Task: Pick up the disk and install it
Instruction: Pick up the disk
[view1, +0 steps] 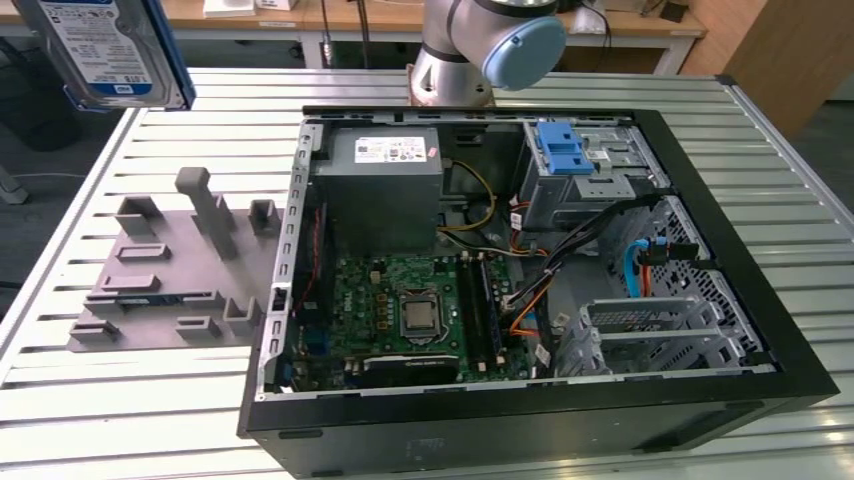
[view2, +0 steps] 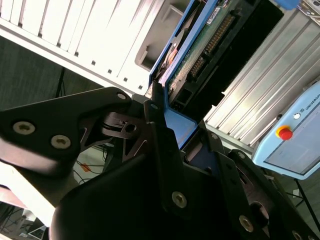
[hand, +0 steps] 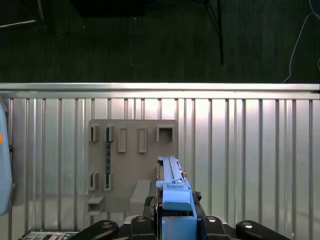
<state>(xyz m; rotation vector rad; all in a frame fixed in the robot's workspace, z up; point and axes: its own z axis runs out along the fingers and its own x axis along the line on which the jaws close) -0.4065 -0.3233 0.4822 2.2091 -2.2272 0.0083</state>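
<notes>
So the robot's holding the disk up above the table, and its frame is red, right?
Not quite. The gripper does hold the disk up above the table, but its frame is blue, not red, as the first wrist view shows.

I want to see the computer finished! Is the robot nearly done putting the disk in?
About halfway. Done: the disk is picked up, in the air above the grey holder. In hand: the gripper is shut on its blue bracket. Left: the disk is not in the computer case yet.
</notes>
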